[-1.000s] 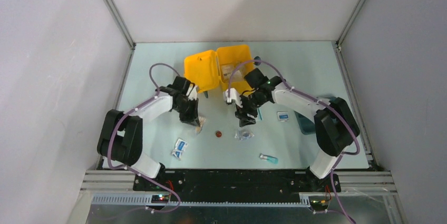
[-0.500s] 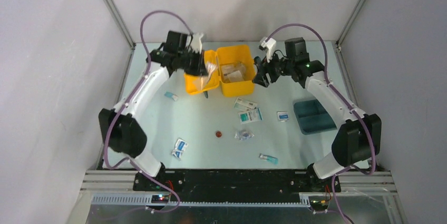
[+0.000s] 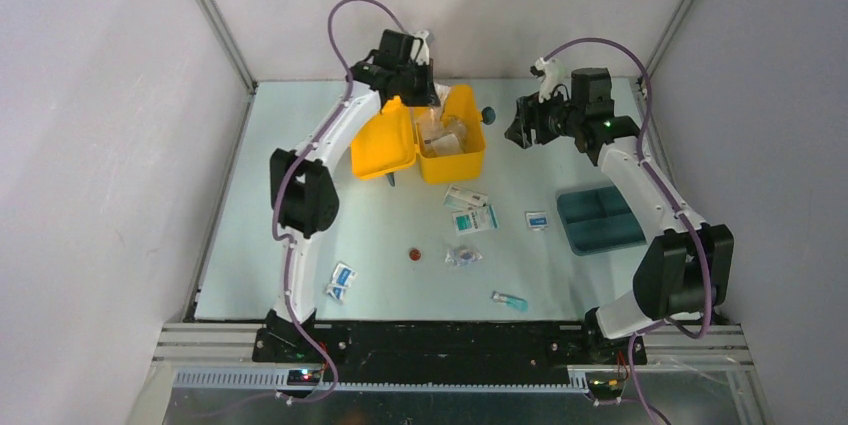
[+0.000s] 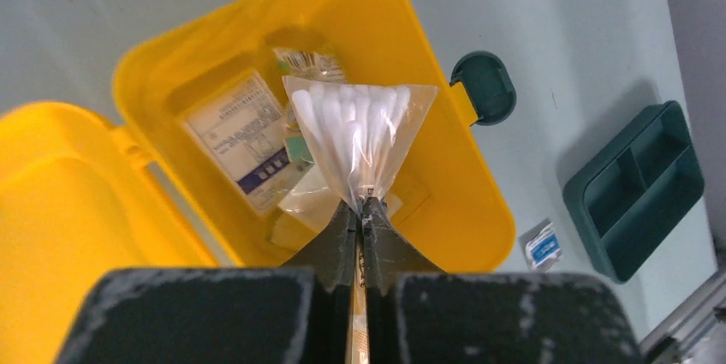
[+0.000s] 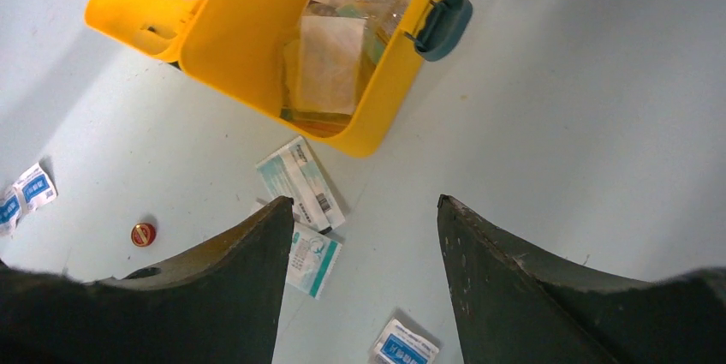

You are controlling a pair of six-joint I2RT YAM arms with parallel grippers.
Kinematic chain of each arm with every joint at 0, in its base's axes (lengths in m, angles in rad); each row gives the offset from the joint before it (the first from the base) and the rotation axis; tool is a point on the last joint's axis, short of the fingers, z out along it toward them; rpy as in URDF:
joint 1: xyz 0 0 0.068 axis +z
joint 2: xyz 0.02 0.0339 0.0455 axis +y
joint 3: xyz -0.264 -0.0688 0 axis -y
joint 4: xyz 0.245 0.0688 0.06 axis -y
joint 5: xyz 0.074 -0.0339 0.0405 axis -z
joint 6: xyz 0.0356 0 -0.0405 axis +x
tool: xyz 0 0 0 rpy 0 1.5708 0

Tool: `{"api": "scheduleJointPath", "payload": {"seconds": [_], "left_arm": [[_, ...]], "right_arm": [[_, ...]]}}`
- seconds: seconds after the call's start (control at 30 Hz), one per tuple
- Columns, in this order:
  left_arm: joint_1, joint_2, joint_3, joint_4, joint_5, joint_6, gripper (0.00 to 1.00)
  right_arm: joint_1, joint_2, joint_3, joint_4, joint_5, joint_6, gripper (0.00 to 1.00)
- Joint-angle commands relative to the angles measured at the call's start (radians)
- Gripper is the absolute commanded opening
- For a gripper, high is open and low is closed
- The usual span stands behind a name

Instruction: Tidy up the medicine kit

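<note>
Left gripper, in the top view, hangs over the open base of the medicine kit. The kit sits at the far middle of the table, its lid folded out to the left. Half a second ago this gripper was over the lid, and a second ago it was low near the table's middle. Right gripper has drawn back to the right of the kit, well apart from it. Loose packets, sachets and a dark tray lie nearer the arms.

From the left wrist, the fingers are pinched tight on the neck of a clear bag of cotton swabs, which dangles above papers already in the base.

From the right wrist, the jaws stand wide apart with nothing between them, looking down on the kit and packets.

By my reading, the bag is placed for release into the base, and the right arm is free to fetch another packet.
</note>
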Motion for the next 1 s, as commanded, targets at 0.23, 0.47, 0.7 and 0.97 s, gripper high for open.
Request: {"api": "scheduleJointPath", "payload": {"seconds": [0.23,0.47,0.7,0.97], "left_arm": [[-0.063,0.111,0.035,0.095,-0.092,-0.365,0.0],[-0.095,0.152,-0.096,0.146,-0.015,-0.528,0.18],[-0.096,0.163,-0.049,0.201,0.041,-0.454,0.39],[-0.037,0.034,0.038,0.206,0.107,-0.219,0.71]], "right_arm": [[-0.04,-0.023,-0.014,0.029,0.007,0.047,0.66],[-0.065,-0.054,-0.043,0.011,-0.008,0.038,0.66],[-0.113,-0.125,-0.098,-0.024,0.004,0.027,0.67],[-0.247,-0.217,-0.229,-0.106,0.085,0.095,0.68]]}}
